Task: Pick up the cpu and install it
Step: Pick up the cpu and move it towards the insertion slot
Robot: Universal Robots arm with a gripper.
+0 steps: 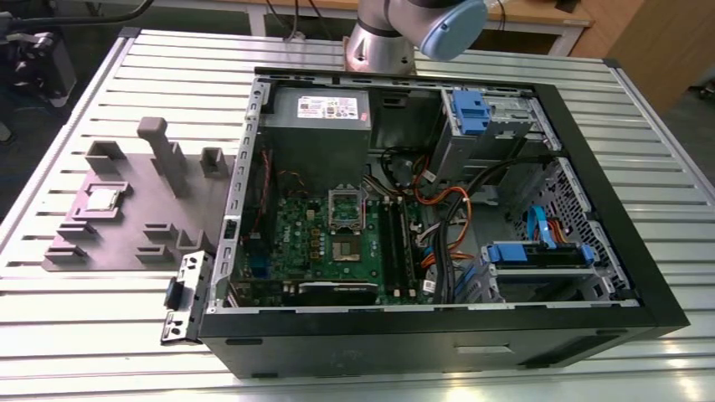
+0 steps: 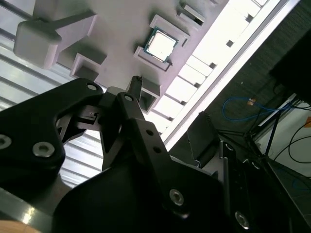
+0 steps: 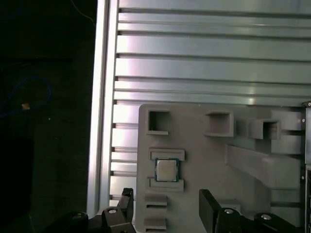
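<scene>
Claw [image 3: 166, 198] hangs spread, well above the cpu [image 3: 166, 170], not touching.

Robotics lab, slotted aluminium table [image 1: 95, 335], open computer case [image 1: 447, 345]

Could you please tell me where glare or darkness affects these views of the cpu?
In the second wrist view the cpu glares near white and the table is washed out; in the first wrist view the cpu is evenly lit, though the table carries bright streaks and the area beyond its edge is nearly black; in the exterior view the cpu and the table around it are washed out, the computer case interior dimmer.
</scene>
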